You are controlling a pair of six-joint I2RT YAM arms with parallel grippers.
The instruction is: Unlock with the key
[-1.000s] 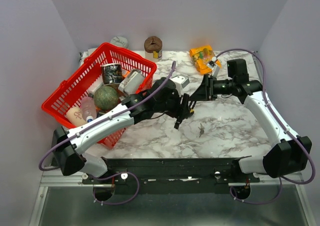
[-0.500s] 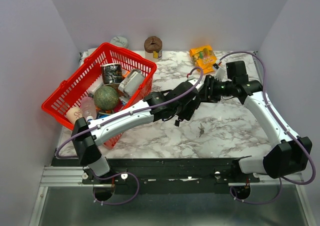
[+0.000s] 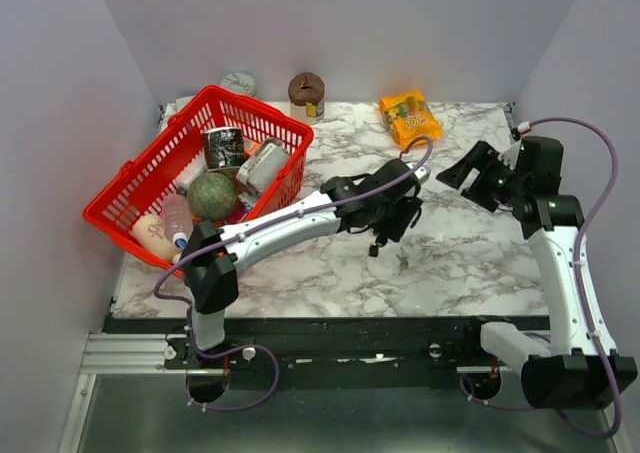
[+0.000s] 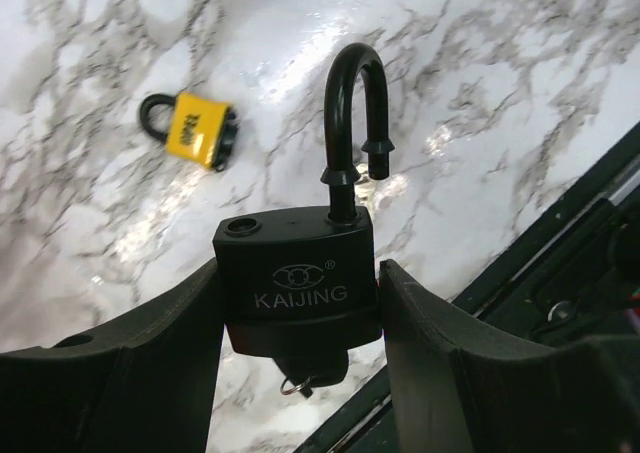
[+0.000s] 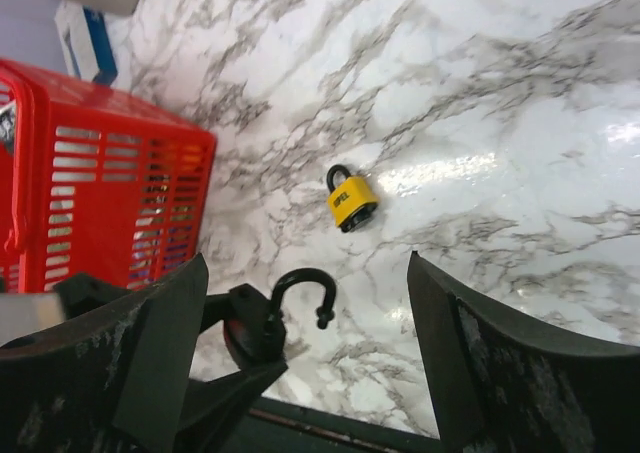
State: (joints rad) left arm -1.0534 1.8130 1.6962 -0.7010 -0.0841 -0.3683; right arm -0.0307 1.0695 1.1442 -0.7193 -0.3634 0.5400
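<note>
My left gripper [image 4: 300,293] is shut on a black KAIJING padlock [image 4: 295,263] and holds it above the marble table. Its shackle [image 4: 355,103] stands sprung open, with one leg free of the body. A key [image 4: 305,381] with a small ring sticks out of the padlock's underside. In the top view the left gripper [image 3: 392,216] is at mid-table. My right gripper [image 3: 462,168] is open and empty, apart from the padlock at the right. The right wrist view shows the padlock [image 5: 255,323] between its wide open fingers [image 5: 160,353].
A small yellow padlock [image 4: 190,133] lies on the table, and it also shows in the right wrist view [image 5: 350,201]. A red basket [image 3: 150,168] full of items stands at the left. An orange snack bag [image 3: 408,118] and a brown object [image 3: 306,90] lie at the back.
My right gripper has drawn back to the right, away from the padlock it was close to. My left arm has reached further right with the padlock.
</note>
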